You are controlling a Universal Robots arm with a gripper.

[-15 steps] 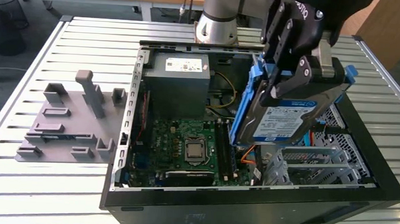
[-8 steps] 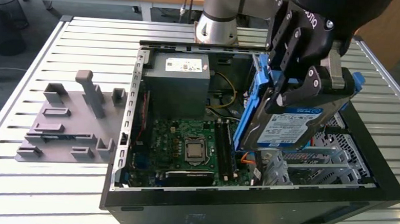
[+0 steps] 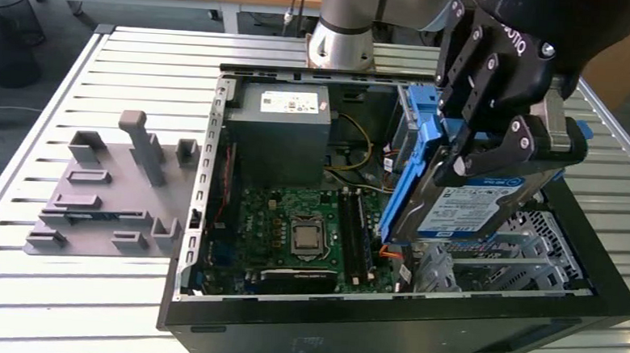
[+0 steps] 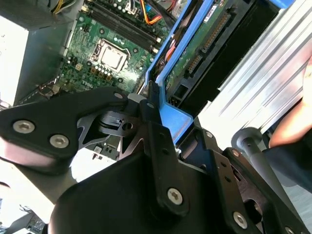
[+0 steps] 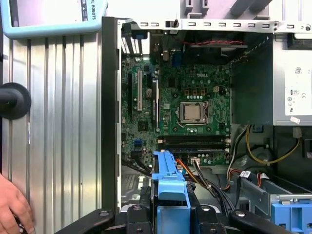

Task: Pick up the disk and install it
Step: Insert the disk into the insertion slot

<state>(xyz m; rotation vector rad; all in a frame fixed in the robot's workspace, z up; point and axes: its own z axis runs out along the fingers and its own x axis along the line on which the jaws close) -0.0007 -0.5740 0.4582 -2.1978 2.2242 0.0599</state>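
One gripper (image 3: 497,158) does the work here, and we see its two black fingers (image 3: 464,111) pressed against opposite sides of the disk (image 3: 470,205), pinching it by its blue carrier frame (image 3: 413,165). We take the open computer case (image 3: 394,326) as our landmark. The disk hangs tilted above the case's open side, over the corner that holds the metal drive cage (image 3: 504,263), with its white-and-blue label turned outward and its lower end dipping just inside the case. We cannot tell whether that end touches the cage.

In the second wrist view we look past the gripper (image 4: 163,122) along the disk's green circuit-board side (image 4: 200,44), with the blue frame (image 4: 168,114) caught between the fingers. In the first wrist view the frame (image 5: 170,185) stands between the fingers of the gripper (image 5: 170,217), above the inside of the case.

Inside the case lies the green motherboard (image 3: 291,216) with its silver processor in the socket (image 3: 308,237), beside the cage. A grey power supply box (image 3: 279,134) sits in the far corner of the case.

Outside the case, the slatted metal table (image 3: 28,291) carries a grey fixture (image 3: 110,190) with upright pegs, right beside the case wall. A person's hand (image 5: 12,207) rests on the slats, also outside the case.
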